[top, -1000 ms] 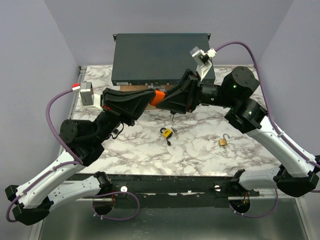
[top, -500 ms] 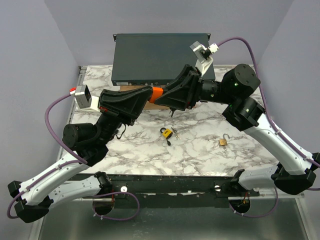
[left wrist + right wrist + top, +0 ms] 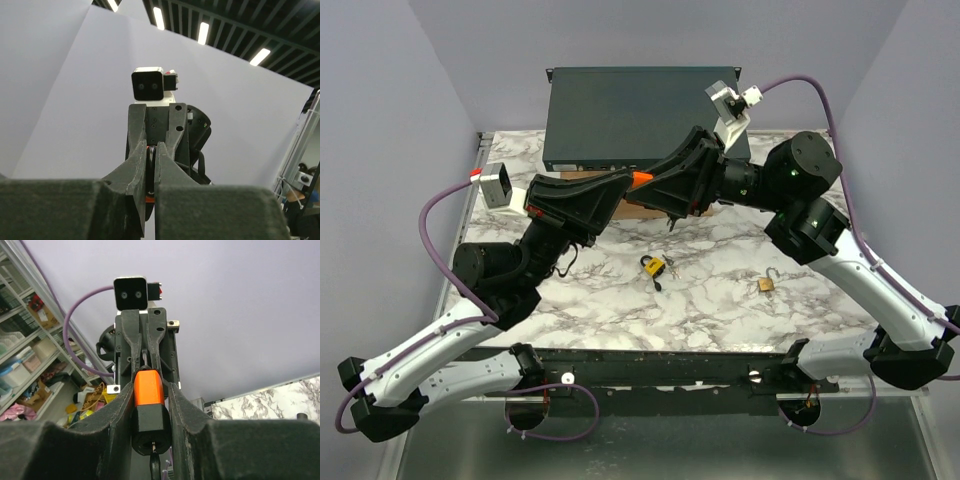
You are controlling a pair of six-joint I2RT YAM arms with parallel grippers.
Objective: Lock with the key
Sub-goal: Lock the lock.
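Both arms meet in mid-air above the far part of the tabletop (image 3: 720,300), just in front of the black box (image 3: 640,110). The right pincer (image 3: 658,185) is clamped tight on a padlock (image 3: 148,387), squeezing its orange body. Facing it, the left pincer (image 3: 623,190) is nipped closed on the thin metal shackle. Dark keys (image 3: 670,222) dangle underneath. Down below, the yellow padlock (image 3: 652,265) lies mid-tabletop, with the brass padlock (image 3: 767,285) to its right.

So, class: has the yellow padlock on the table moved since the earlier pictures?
No. The yellow padlock lies in the same spot, just as far from the small brass padlock and the near edge of the table.
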